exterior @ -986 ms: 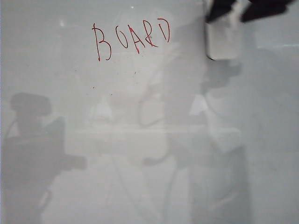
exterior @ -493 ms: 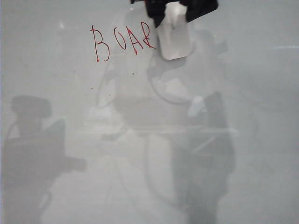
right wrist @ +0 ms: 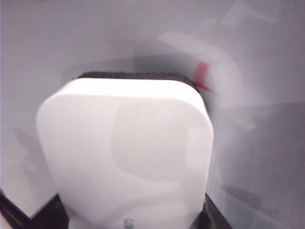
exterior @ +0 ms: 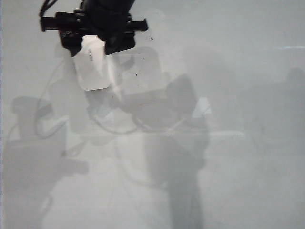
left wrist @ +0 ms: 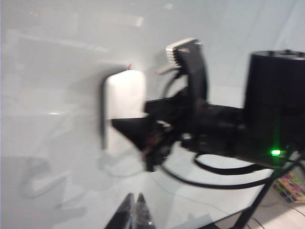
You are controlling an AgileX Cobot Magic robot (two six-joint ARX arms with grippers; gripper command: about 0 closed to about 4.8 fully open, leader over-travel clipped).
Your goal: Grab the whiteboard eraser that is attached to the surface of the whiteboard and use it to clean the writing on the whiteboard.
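One right gripper (exterior: 95,45) clamps the small white plastic whiteboard eraser (exterior: 92,67).
It presses the glossy pale grey whiteboard (exterior: 228,71); the left gripper (left wrist: 136,212) looks closed, holding nothing.

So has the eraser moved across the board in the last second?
Yes. In the exterior view the whiteboard eraser, held in the right hand, has swept leftward over where the red writing was on the whiteboard.

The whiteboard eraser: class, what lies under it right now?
The whiteboard lies beneath the whiteboard eraser, held by the right claw. A red stroke of writing peeks past its edge; anything else underneath is covered.
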